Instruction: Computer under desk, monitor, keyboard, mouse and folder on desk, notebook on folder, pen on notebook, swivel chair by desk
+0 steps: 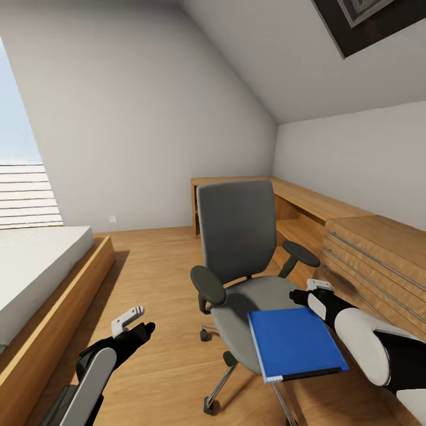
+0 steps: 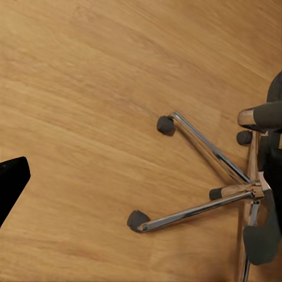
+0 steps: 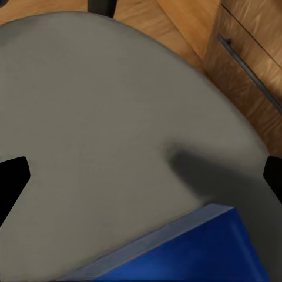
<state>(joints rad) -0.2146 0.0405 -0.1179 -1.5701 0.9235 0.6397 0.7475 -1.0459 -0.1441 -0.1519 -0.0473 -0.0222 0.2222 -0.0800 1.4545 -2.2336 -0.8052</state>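
A grey swivel chair [image 1: 239, 236] stands in the middle of the wooden floor, its back towards the far wall. A blue folder [image 1: 296, 343] lies flat on the seat's front, overhanging the edge; its corner [image 3: 194, 252] also shows on the grey seat [image 3: 106, 117] in the right wrist view. My right gripper [image 1: 306, 294] hovers open just above the seat's right side, right behind the folder, with nothing between its fingers [image 3: 12, 182]. My left gripper [image 1: 135, 327] is open and empty, low over the floor left of the chair. One of its fingers [image 2: 10, 182] shows beside the chair's chrome base [image 2: 235, 188].
A long wooden desk [image 1: 307, 201] runs along the right wall, with a wooden drawer unit [image 1: 373, 254] close to the chair's right. A bed [image 1: 35, 266] in a wooden frame takes up the left side. Bare floor [image 1: 160, 260] lies between bed and chair.
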